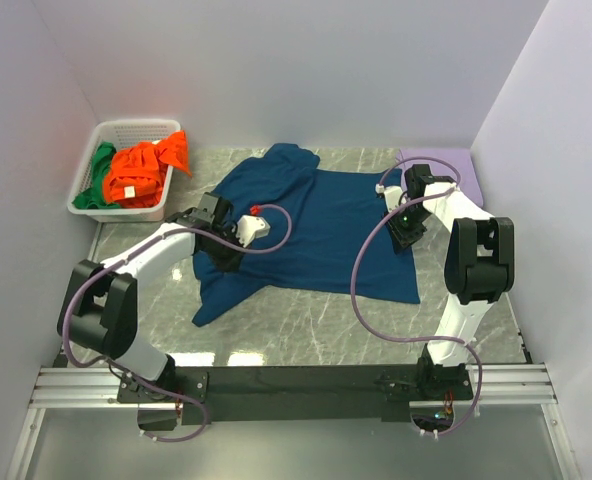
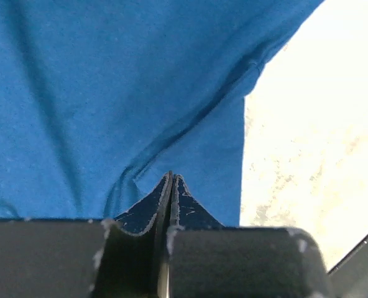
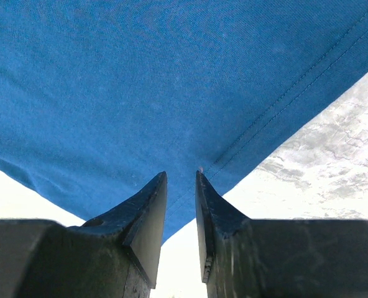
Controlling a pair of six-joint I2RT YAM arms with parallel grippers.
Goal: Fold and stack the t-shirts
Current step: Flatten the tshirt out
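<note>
Farthest left, the basket (image 1: 88, 195) holds a green tee (image 1: 100, 180) and an orange tee (image 1: 144, 172), bunched so their shapes are lost. Next, the left gripper (image 2: 171, 178) is closed tight, holding nothing, just above the navy tee (image 1: 321, 225). That tee lies spread mid-table (image 1: 316, 320), its left side partly under the arm. At its right hem the right gripper (image 3: 181, 177) stands slightly parted, gripping nothing; from above its tips are hidden. Far right lies something lilac (image 1: 444, 162), its kind unclear.
</note>
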